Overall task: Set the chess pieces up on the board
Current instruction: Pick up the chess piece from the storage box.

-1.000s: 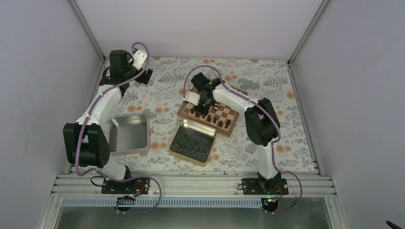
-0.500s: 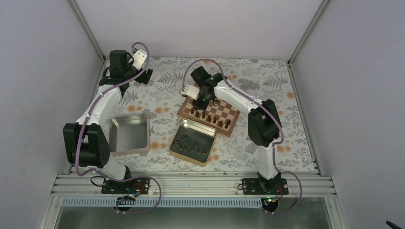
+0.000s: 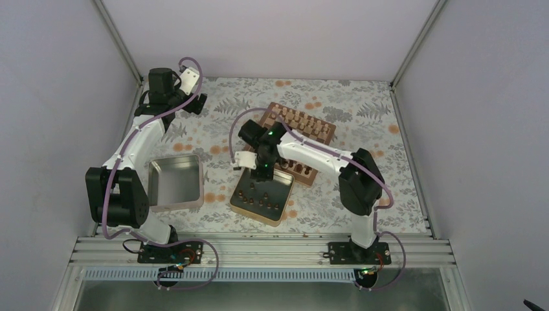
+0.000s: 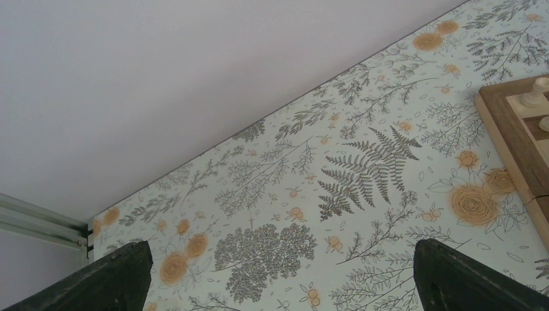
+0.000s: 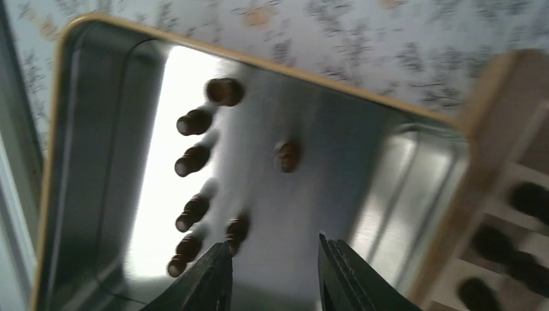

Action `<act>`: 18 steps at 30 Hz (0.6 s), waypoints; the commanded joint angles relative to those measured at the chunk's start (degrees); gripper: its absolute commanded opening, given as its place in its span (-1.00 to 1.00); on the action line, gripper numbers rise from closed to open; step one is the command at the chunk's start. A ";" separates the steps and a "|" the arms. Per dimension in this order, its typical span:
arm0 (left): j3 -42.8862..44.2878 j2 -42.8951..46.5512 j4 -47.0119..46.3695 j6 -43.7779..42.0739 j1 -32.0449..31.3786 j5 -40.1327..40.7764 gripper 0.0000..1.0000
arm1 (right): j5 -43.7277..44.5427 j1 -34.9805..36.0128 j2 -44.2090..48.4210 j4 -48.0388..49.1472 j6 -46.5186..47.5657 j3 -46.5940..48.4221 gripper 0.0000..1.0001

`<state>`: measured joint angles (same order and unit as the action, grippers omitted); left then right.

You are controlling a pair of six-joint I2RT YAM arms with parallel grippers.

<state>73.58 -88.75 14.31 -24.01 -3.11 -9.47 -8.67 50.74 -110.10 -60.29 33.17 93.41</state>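
Observation:
The board [image 3: 324, 135] lies at the table's middle, with dark brown chess pieces [image 3: 299, 167] along its near edge and pale pieces along its far edge. A gold-rimmed tin [image 3: 284, 201] in front of it holds several more dark pieces [image 3: 251, 195]. My right gripper [image 3: 263, 173] hangs open and empty over the tin's far edge. In the right wrist view the gripper [image 5: 274, 256] hangs above several dark pieces [image 5: 195, 159] standing in the tin [image 5: 388, 168]; the board's edge [image 5: 492, 110] is at right. My left gripper [image 3: 194, 103] is open and empty at the far left.
A second metal tin [image 3: 176, 183], holding nothing, stands left of the gold-rimmed tin. The left wrist view shows the floral cloth [image 4: 291, 194], the back wall and the board's corner [image 4: 518, 129] with a pale piece [image 4: 536, 92].
My right gripper has swung from over the board's left part toward me and now hangs over the tin of dark pieces. The left arm has not moved.

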 commanded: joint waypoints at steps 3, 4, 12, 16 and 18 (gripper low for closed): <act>1.38 0.37 0.02 -0.34 -0.09 0.33 1.00 | -3.26 2.63 -1.02 0.98 0.92 -3.40 -0.25; 1.38 0.49 0.02 -0.34 -0.06 0.41 1.00 | -3.35 3.00 -1.47 1.53 0.93 -3.61 -0.24; 1.09 0.67 -0.15 -0.34 -0.05 0.40 1.00 | -2.23 3.60 -5.49 5.04 1.74 -3.49 -0.21; 0.95 0.62 -0.35 -0.42 -0.09 0.37 1.00 | -2.36 3.58 -7.07 5.70 2.30 -2.60 -0.21; 0.86 0.67 -0.43 -0.51 -0.05 0.40 1.00 | -2.74 3.57 -7.73 5.50 2.65 -2.01 -0.20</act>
<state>73.58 -88.75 14.46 -24.03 -3.11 -9.47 -10.70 53.63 -116.07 -55.90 34.35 90.24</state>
